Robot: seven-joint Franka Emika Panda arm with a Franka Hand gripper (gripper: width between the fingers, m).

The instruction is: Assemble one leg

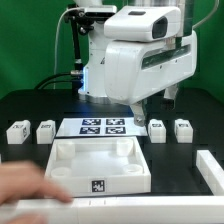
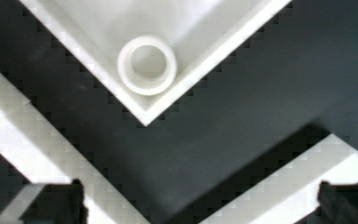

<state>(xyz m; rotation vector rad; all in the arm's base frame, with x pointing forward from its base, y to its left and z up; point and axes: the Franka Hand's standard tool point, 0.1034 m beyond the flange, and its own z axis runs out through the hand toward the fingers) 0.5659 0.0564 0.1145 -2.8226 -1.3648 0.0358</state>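
Claw (image 2: 185, 203) is held wide open; small white plastic leg (image 1: 157, 128) is seen just beside it, lying flat, tag upward.

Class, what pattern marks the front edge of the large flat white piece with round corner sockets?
A black-and-white square tag; the exterior view shows it best.

No words or numbers are legible, only square tags on the marker board (image 1: 103, 126), leg (image 1: 157, 127) and large piece (image 1: 120, 178).
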